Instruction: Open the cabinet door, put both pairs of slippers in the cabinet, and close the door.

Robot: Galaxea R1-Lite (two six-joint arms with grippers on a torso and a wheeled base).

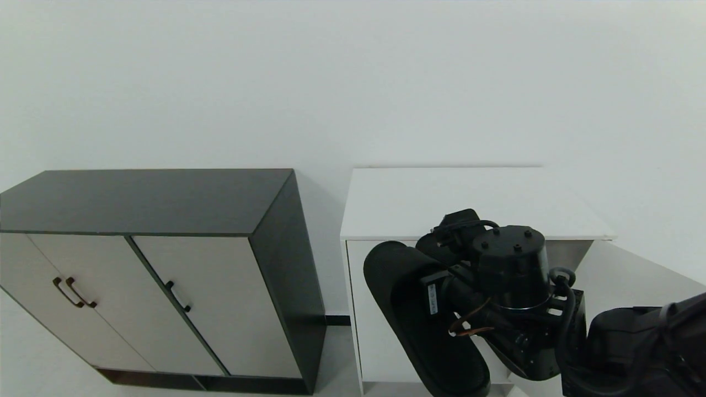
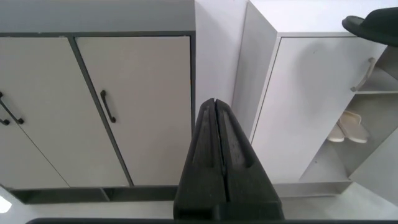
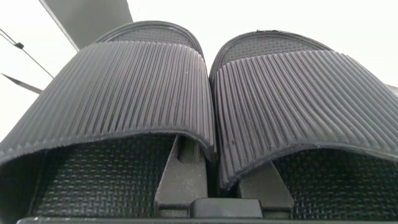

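While the cabinet [image 2: 261, 81] door [image 2: 305, 112] stands open with pale slippers [image 2: 349, 127] on a shelf inside, the right hand [image 3: 221, 177] grips the black slippers [image 3: 149, 81] before it. The left hand [image 2: 216, 155] is closed and empty. Stowing and closing remain.

**Non-task furniture: one unit noted**

A low cabinet with a matte black top, black side and beige doors [image 1: 149, 201] stands on the pale floor [image 1: 33, 364] against the plain white wall [image 1: 353, 82]. Its visible doors are shut. The slim dark bar handles [image 1: 178, 296] sit near the door edges.
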